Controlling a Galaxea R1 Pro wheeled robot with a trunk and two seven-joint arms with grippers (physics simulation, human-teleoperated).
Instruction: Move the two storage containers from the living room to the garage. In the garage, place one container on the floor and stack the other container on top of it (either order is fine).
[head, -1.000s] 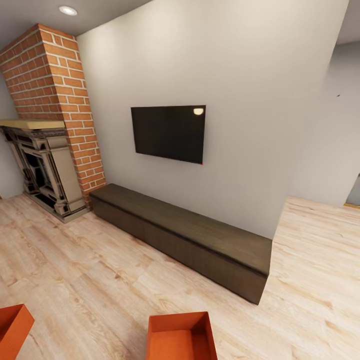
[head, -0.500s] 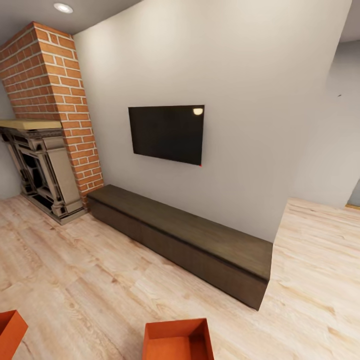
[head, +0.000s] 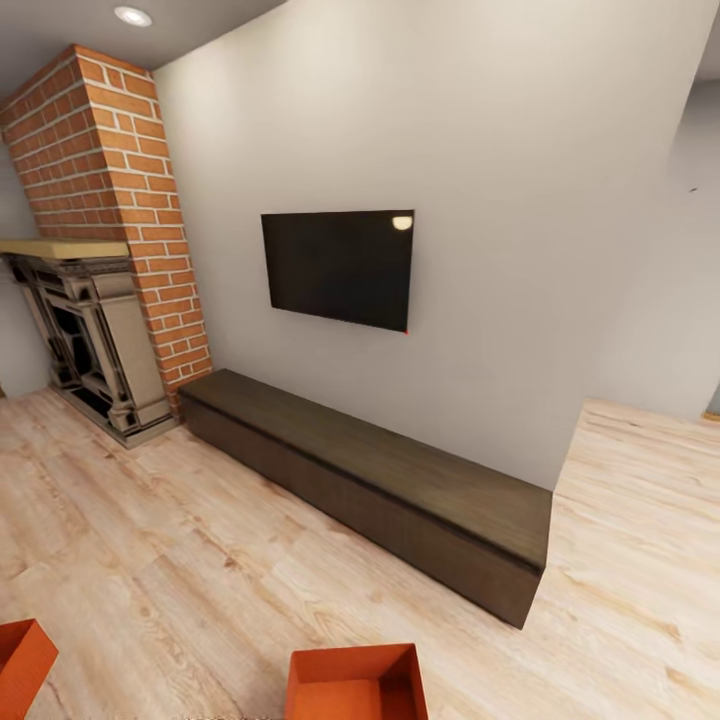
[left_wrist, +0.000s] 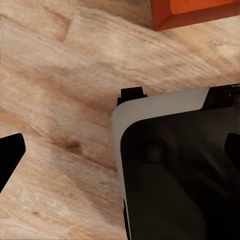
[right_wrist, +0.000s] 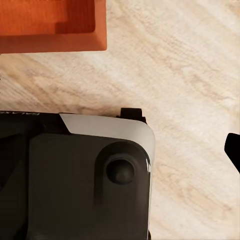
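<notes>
Two orange-red storage containers stand on the living room's light wood-plank floor at the bottom edge of the head view, one (head: 355, 685) near the middle and one (head: 20, 655) at the far left, both cut off by the frame. The left wrist view looks down on a corner of a container (left_wrist: 200, 12) beyond the robot's black base (left_wrist: 180, 170). My left gripper (left_wrist: 120, 155) is open, its black fingertips (left_wrist: 10, 157) wide apart and empty. In the right wrist view a container (right_wrist: 50, 25) lies past the base (right_wrist: 75, 175). My right gripper (right_wrist: 117, 150) is open, with one fingertip (right_wrist: 233, 150) at the frame edge.
A long low dark-brown cabinet (head: 370, 470) runs along the wall under a black TV (head: 340, 268). A red-brick chimney (head: 110, 200) with an ornate fireplace (head: 90, 340) stands at the left. At the right the wall ends and plank floor (head: 640, 500) continues past the corner.
The whole head view has shifted a little, so the camera moved. Both containers sit lower in the picture and are cut off more by the bottom edge.
</notes>
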